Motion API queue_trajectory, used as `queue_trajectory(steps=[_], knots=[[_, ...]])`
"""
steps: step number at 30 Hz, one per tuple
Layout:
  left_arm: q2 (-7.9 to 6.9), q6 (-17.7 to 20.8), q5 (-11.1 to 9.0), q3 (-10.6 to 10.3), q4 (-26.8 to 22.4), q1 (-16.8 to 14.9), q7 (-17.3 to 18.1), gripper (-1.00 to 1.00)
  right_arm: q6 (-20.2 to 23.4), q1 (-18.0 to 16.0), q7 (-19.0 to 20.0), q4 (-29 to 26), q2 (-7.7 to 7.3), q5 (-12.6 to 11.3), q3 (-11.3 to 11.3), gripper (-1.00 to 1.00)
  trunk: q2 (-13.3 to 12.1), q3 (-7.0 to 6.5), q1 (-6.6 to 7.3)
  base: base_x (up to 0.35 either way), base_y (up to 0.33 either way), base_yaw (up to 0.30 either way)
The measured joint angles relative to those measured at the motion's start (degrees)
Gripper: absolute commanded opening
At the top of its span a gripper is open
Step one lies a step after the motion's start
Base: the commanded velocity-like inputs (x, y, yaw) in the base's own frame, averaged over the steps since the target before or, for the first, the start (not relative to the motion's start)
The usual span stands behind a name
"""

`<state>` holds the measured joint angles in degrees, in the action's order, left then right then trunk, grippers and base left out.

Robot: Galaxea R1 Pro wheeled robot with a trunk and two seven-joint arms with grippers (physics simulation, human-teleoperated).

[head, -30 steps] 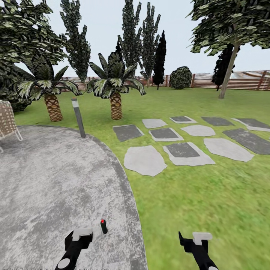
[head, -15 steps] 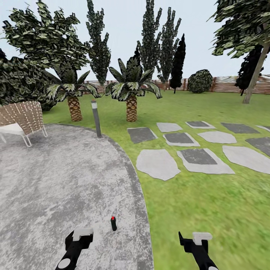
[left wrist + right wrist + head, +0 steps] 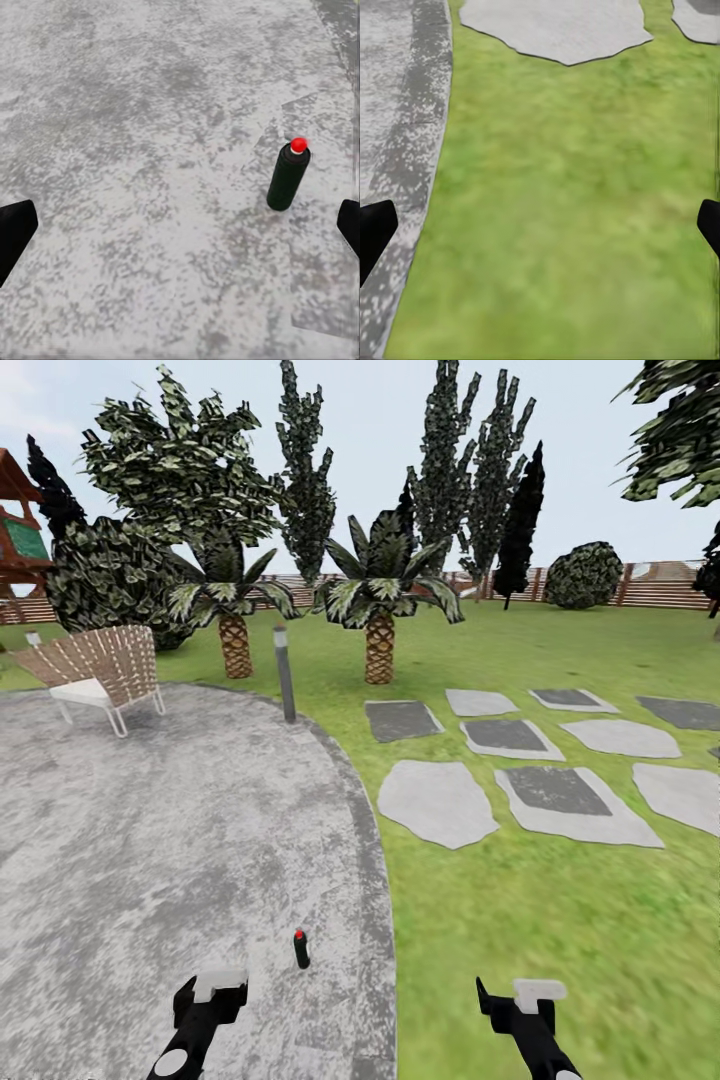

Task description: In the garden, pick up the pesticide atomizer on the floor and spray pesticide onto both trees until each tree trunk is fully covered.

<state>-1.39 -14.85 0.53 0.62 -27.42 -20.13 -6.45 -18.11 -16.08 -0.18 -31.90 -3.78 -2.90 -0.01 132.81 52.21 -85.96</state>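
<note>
The pesticide atomizer [image 3: 301, 949], a small dark green can with a red cap, stands upright on the grey paved patio [image 3: 150, 830]. It is a short way ahead and to the right of my left gripper [image 3: 212, 992]. In the left wrist view the atomizer [image 3: 288, 176] stands apart from the open left gripper [image 3: 180, 225], nearer one black fingertip [image 3: 349, 223]. My right gripper [image 3: 515, 1000] hangs open over the lawn [image 3: 562, 195], holding nothing. Blocky foliage of one tall tree [image 3: 685, 430] shows at the upper right; its trunk is cut off by the frame edge.
A wicker chair [image 3: 100, 670] and a grey bollard lamp [image 3: 285, 675] stand at the patio's far edge. Two short palms [image 3: 378, 610] grow behind them. Stepping stones [image 3: 437, 802] lie in the grass to the right. A slat fence [image 3: 660, 585] closes the back.
The whole view has swung left: the palms, lamp and stones slid right and a wooden playhouse came into sight. Both grippers hold the same open pose, and the atomizer still stands.
</note>
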Motion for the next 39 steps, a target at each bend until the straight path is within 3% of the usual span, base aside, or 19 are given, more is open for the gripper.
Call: queue_trajectory(steps=[10,31,39], knots=[[-0.08,0.0,0.0,0.0,0.0,0.0,0.0,1.0,0.0,0.0,0.2,0.0,0.0,0.0,0.0,1.0,0.0,0.0,0.0,0.069,-0.264,0.003],[-0.09,0.0,-0.1,0.0,0.0,-0.1,0.0,1.0,0.0,0.0,0.1,0.0,0.0,0.0,0.0,1.0,0.0,0.0,0.0,0.217,-0.199,0.001],[-0.1,0.0,-0.1,0.0,0.0,-0.1,0.0,1.0,0.0,0.0,0.1,0.0,-0.01,0.0,0.0,1.0,0.0,0.0,0.0,0.031,-0.227,0.198]])
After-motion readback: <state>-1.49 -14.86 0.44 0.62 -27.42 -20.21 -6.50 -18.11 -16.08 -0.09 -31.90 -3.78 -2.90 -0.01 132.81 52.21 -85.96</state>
